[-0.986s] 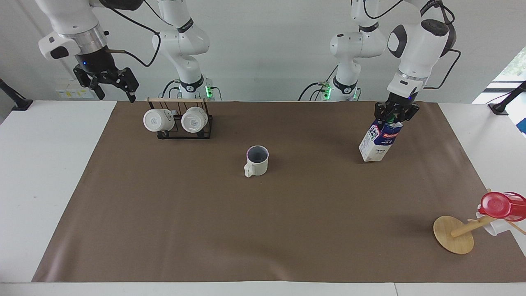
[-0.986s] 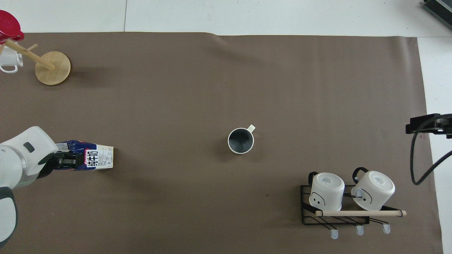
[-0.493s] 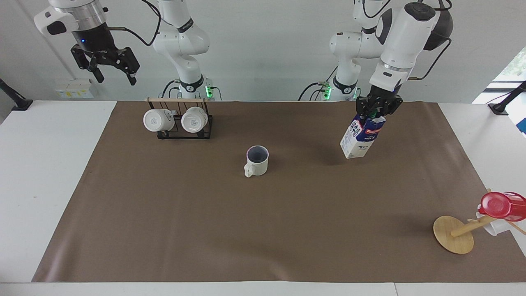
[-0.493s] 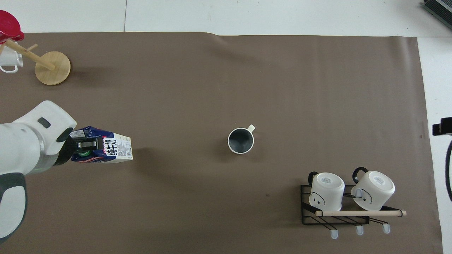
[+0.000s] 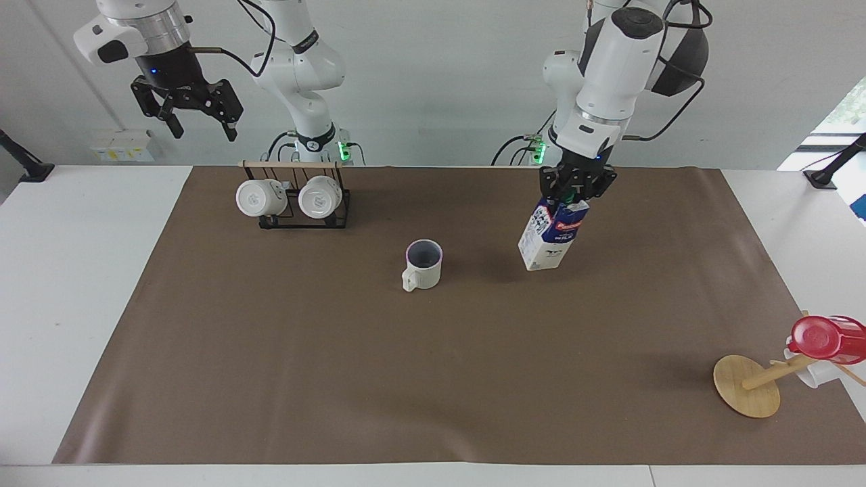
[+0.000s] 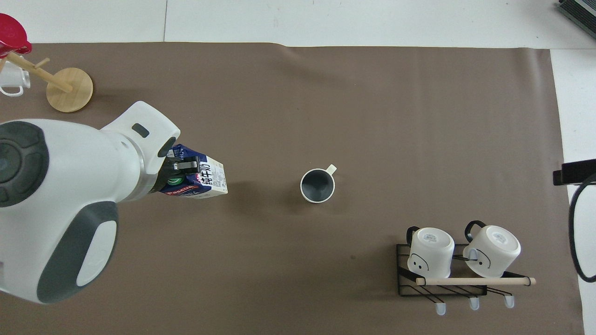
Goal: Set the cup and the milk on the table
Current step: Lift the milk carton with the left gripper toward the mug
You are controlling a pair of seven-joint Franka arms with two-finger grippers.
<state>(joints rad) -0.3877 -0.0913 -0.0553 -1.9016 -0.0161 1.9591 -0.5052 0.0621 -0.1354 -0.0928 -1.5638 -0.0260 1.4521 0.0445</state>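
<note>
The cream cup (image 5: 423, 264) stands upright on the brown sheet (image 5: 433, 379) near the table's middle; it also shows in the overhead view (image 6: 317, 185). My left gripper (image 5: 575, 187) is shut on the top of the blue-and-white milk carton (image 5: 552, 234) and holds it tilted in the air over the sheet, beside the cup toward the left arm's end. The carton (image 6: 205, 179) and the left gripper (image 6: 186, 165) also show in the overhead view. My right gripper (image 5: 196, 120) is open and empty, raised high near the right arm's end, above the black rack.
A black wire rack (image 5: 298, 203) with two white mugs (image 5: 260, 197) stands near the robots at the right arm's end. A wooden mug tree (image 5: 749, 385) with a red cup (image 5: 827, 338) stands at the sheet's corner toward the left arm's end, farthest from the robots.
My left arm has carried the milk carton through the air toward the cup. My right gripper has risen and shifted slightly toward the rack. The cup has not moved.
</note>
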